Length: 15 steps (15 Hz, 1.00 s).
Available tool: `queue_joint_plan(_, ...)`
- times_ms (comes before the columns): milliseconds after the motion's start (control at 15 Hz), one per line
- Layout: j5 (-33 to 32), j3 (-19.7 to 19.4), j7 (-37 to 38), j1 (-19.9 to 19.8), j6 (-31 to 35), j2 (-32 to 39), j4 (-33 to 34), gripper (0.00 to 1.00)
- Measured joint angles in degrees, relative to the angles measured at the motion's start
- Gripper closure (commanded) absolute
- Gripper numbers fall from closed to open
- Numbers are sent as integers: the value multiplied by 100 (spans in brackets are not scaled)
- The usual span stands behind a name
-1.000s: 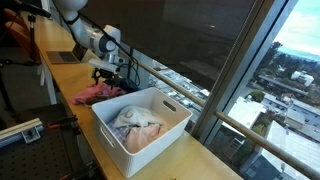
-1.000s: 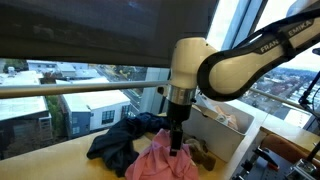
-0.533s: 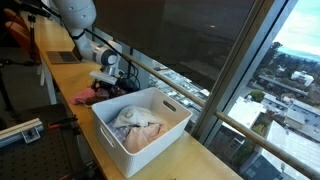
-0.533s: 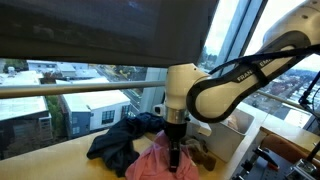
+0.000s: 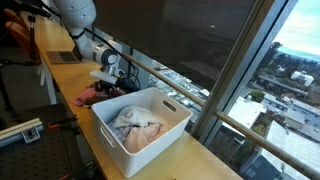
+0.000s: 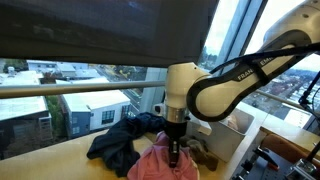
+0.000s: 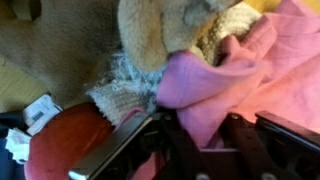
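Note:
My gripper point(image 5: 101, 87) is pressed down into a pile of clothes on the wooden counter, next to a white bin point(image 5: 172, 128). In the wrist view a fold of the pink cloth point(image 7: 240, 70) fills the gap of the gripper point(image 7: 200, 132), with the dark fingers point(image 7: 118, 152) closed in against it on both sides. In an exterior view the gripper point(image 6: 173, 153) stands upright, its tips sunk into the pink cloth point(image 6: 158, 166). A dark blue garment point(image 6: 114, 143) lies beside it.
The bin holds pale crumpled clothes point(image 5: 138, 124). A tan plush toy and a grey knit piece point(image 7: 118, 88) lie around the pink cloth. A window rail point(image 6: 70, 89) runs behind the counter.
The arm dropped onto the pile a second ago. Since then the fingers have drawn in around the pink cloth, and the arm has moved lower.

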Motion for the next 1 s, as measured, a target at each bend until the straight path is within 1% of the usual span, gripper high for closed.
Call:
queue_joint_plan(67, 3, 6, 0, -9, -9, -47, -15, 99)
queue_joint_plan(133, 13, 19, -6, -25, -18, -109, -37, 95)
queue_joint_plan(400, 176, 134, -154, -148, -121, -594, -261, 95)
queue_joint_plan(733, 536, 299, -425, -352, -605, -1582, -531, 95)
queue_joint_plan(1000, 844, 302, -645, -519, -1046, -2439, -502, 95)
